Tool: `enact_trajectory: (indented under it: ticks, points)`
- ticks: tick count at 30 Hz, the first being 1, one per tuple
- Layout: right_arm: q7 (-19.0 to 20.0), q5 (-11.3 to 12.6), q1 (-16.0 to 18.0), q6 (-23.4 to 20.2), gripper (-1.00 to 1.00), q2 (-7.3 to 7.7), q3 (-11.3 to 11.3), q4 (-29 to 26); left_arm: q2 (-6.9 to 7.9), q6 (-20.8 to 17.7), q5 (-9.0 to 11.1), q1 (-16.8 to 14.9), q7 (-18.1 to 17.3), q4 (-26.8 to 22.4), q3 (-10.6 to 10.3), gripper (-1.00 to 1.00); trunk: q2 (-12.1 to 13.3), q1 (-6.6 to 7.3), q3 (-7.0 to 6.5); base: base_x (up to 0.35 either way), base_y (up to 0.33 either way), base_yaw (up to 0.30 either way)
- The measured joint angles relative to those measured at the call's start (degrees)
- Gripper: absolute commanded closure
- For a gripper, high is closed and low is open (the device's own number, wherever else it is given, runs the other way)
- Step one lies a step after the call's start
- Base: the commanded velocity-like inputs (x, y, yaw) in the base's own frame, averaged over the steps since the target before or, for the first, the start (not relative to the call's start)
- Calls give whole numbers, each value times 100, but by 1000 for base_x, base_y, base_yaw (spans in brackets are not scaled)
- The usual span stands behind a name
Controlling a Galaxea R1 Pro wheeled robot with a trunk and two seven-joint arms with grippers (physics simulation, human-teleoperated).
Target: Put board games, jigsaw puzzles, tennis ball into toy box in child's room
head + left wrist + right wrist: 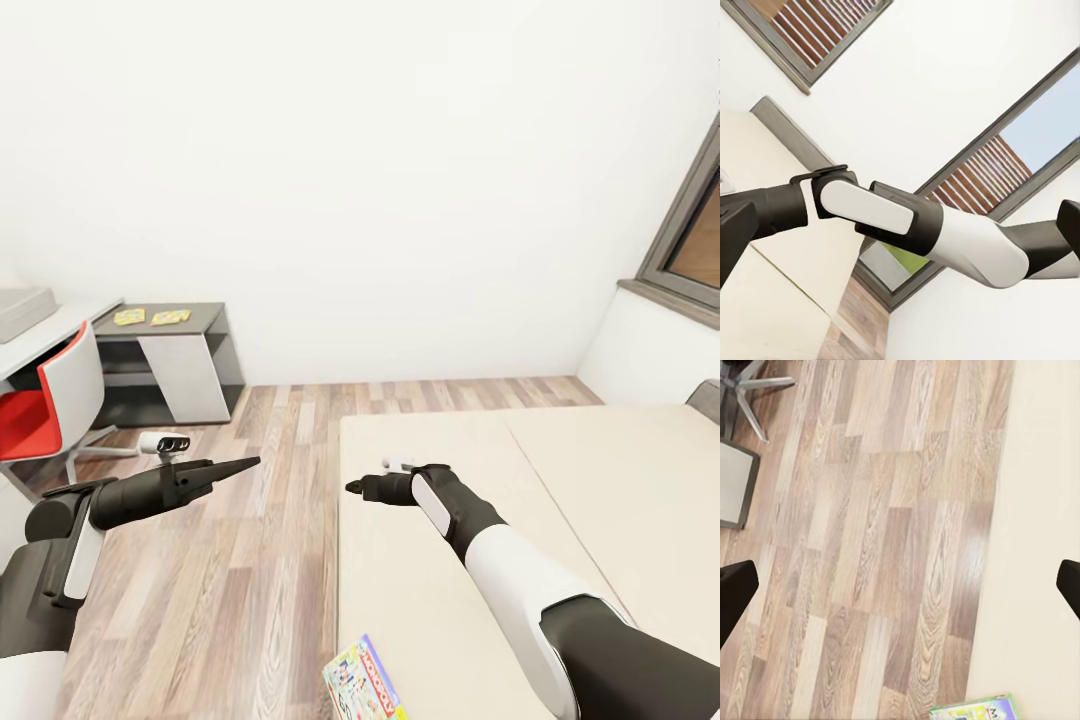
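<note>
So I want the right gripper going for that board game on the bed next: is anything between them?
Nothing visible. The board game lies at the near edge of the bed, with only bare mattress between it and the right gripper, which hovers farther along the bed. The right wrist view shows the game's corner unobstructed.

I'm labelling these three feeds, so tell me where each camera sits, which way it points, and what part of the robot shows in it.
Head view: on the robot's head, looking forward and down over the wood floor and bed; both arms reach forward, left gripper and right gripper.
Left wrist view: on the left arm, facing across at the right arm and the windows.
Right wrist view: on the right arm, looking down at floor and bed edge, dark fingertips at the sides.
Shared: the board game on the bed shows in head and right wrist views.
</note>
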State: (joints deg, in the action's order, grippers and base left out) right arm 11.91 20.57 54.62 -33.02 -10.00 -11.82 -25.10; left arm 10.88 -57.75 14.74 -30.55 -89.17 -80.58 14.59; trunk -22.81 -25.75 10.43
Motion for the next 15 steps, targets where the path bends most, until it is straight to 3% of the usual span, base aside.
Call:
enact_trajectory:
  ticks: [15]
  points:
    - [1,-1,0,64,-100,0,0,0,0,0,0,0,0,0,6,-100,0,0,-142,0,0,0]
